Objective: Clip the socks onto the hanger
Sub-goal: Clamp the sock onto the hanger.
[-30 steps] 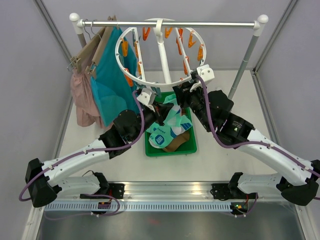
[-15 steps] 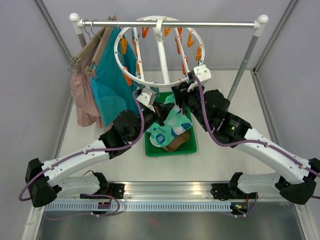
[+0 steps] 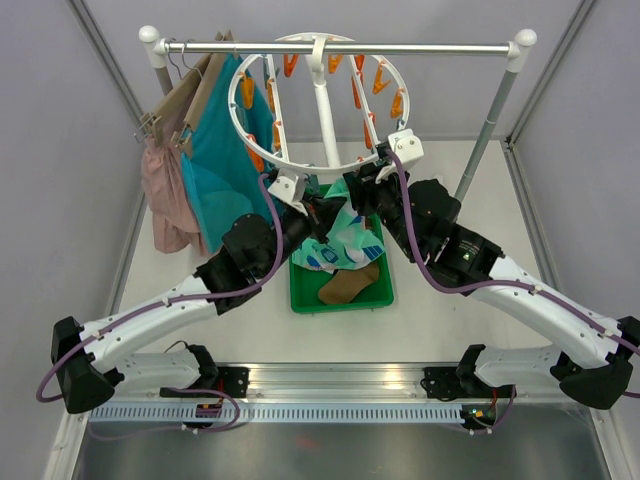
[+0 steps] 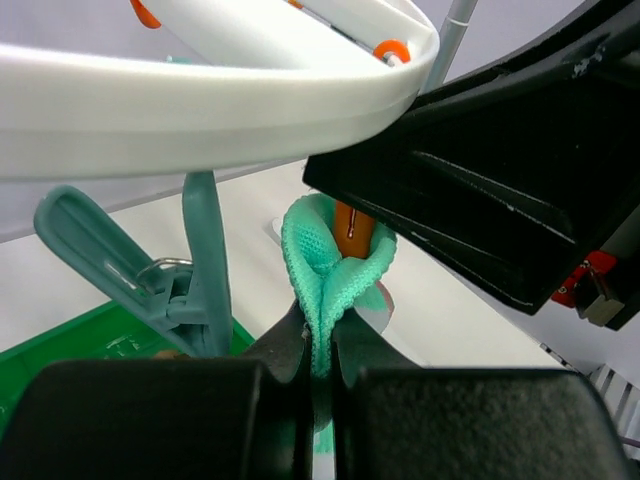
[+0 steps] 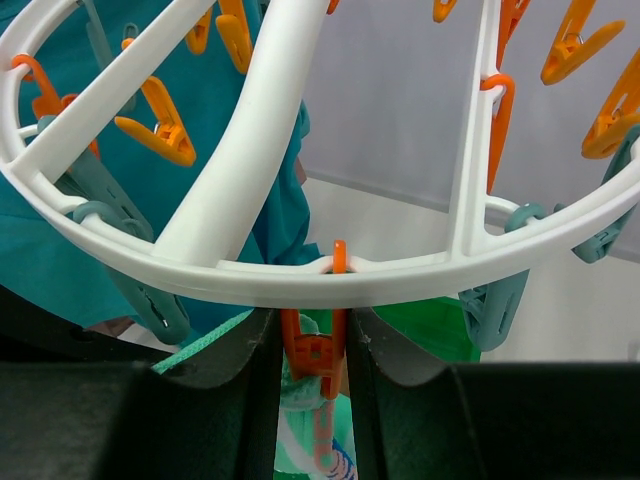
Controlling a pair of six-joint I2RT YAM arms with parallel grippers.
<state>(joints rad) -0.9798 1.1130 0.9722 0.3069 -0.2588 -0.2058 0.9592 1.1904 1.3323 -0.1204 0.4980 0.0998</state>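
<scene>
The white ring hanger (image 3: 322, 100) hangs from the rail, with orange and teal pegs round its rim. My left gripper (image 3: 325, 208) is shut on the cuff of a mint-teal patterned sock (image 3: 348, 232) and holds it up just under the ring's near edge. In the left wrist view the folded cuff (image 4: 335, 265) sticks up from the left gripper (image 4: 322, 335) against an orange peg (image 4: 355, 225). My right gripper (image 5: 313, 345) is shut on that orange peg (image 5: 318, 350) below the rim (image 5: 300, 278), with the sock (image 5: 300, 392) right beneath. A brown sock (image 3: 348, 285) lies in the green bin (image 3: 300, 292).
A large teal garment (image 3: 215, 170) and a pink garment (image 3: 165, 200) hang on tan hangers (image 3: 185, 95) at the rail's left end. The rail (image 3: 420, 47) rests on two white posts, the right post (image 3: 495, 115) slanting down beside my right arm. A teal peg (image 4: 195, 270) hangs left of the cuff.
My left gripper has lifted the mint sock out of the bin toward the ring's near rim, uncovering the brown sock. The right gripper has stayed on the peg.
</scene>
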